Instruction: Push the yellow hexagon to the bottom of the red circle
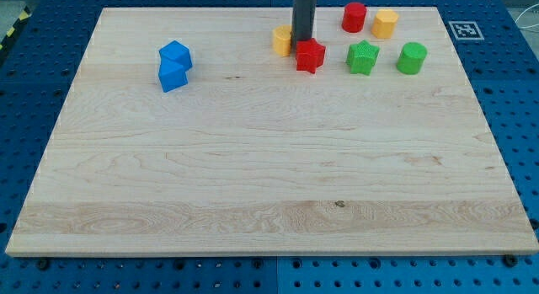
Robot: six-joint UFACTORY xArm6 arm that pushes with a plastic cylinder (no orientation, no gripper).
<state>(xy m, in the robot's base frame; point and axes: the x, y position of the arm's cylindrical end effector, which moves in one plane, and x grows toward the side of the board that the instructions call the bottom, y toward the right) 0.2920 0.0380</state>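
Observation:
The yellow hexagon [385, 24] stands near the view's top right, just right of the red circle [354, 17], close beside it. My tip [303, 40] is well to their left. It sits between a second yellow block [281, 40], which the rod partly hides, and a red star [310, 56] just below and right of it. Whether the tip touches either block cannot be told.
A green star [363, 57] and a green circle [412, 57] lie below the red circle and yellow hexagon. Two blue blocks [175, 53] [172, 75] sit together at the left. A marker tag [463, 29] lies off the board's top right corner.

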